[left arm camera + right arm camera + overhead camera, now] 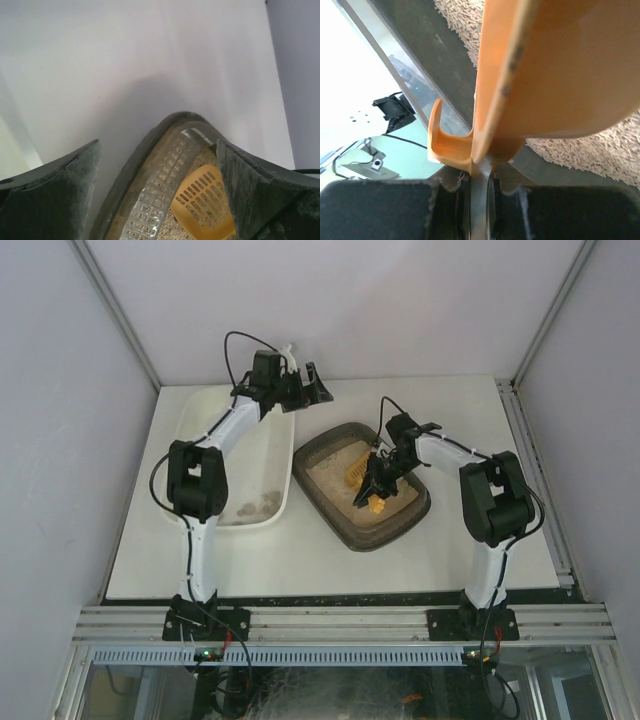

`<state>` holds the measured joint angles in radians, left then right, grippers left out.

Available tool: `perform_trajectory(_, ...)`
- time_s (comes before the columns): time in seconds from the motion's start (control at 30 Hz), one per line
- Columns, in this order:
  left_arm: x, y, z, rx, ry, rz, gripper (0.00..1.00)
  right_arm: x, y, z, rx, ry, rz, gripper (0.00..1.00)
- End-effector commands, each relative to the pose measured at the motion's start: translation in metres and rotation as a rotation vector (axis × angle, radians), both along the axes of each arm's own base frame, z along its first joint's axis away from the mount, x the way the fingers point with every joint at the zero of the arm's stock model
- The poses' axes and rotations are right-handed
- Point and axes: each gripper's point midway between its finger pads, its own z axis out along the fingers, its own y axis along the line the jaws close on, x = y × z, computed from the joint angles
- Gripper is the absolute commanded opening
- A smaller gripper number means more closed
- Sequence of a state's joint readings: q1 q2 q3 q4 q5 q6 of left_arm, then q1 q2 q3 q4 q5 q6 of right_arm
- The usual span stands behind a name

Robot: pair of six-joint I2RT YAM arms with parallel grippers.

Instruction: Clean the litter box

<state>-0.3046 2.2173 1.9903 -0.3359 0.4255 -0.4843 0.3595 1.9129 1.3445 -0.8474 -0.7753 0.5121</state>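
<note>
Top external view puts the litter box (340, 527) just right of the frame's centre, lying askew on the counter (450, 555), with the white tub (195, 412) just beside it on the left. My right pincer (377, 487) hangs over the box's litter (330, 480), clamped tight on the orange scoop (352, 473). In the right wrist view the jaws pinch the thin edge at the scoop's hooked end, so the body of the scoop reaches out ahead of me over the grains. I judge the grip is taken that far back so the slotted part can rake and sift while my wrist keeps above the sand; whether it touches the litter I cannot tell. My left pincer (157, 146) is spread wide and holds nothing. It hovers in the upper middle of the top frame, above where the far ends of tub and box come close, and its own camera looks down between its fingers on the box's rim and the scoop's slots. I take it to be moving out of the scoop's path, yet near enough to steady the box should it slide. Some brownish bits (255, 505) lie at the lower end of the tub, which suggests to me that it serves as the dump for whatever is sifted out, hence its place right beside the box.
</note>
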Motion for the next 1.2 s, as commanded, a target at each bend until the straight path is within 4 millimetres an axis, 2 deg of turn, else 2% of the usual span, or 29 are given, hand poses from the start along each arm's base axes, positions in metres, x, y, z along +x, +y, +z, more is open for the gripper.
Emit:
perform_trajectory(0.0, -0.009, -0.001, -0.013, -0.064, 0.017, 0.034, 1.00, 0.015, 0.020, 0.012, 0.106, 0.013, -0.038, 0.00)
perform_trajectory(0.27, -0.049, -0.007, -0.036, -0.111, 0.113, -0.025, 1.00, 0.016, 0.042, -0.001, 0.136, 0.037, -0.026, 0.00)
perform_trajectory(0.47, -0.063, -0.002, -0.056, -0.088, 0.146, -0.034, 1.00, 0.017, 0.057, -0.010, 0.161, 0.042, -0.017, 0.00)
perform_trajectory(0.87, -0.070, 0.008, -0.072, 0.033, 0.154, -0.050, 1.00, 0.031, 0.083, -0.010, 0.261, -0.061, 0.004, 0.00)
perform_trajectory(1.03, -0.073, 0.008, -0.072, 0.035, 0.158, -0.057, 1.00, 0.030, 0.096, -0.018, 0.336, -0.079, 0.003, 0.00)
perform_trajectory(1.17, -0.074, 0.006, -0.072, 0.026, 0.164, -0.062, 1.00, 0.035, 0.106, -0.016, 0.411, -0.152, -0.002, 0.00)
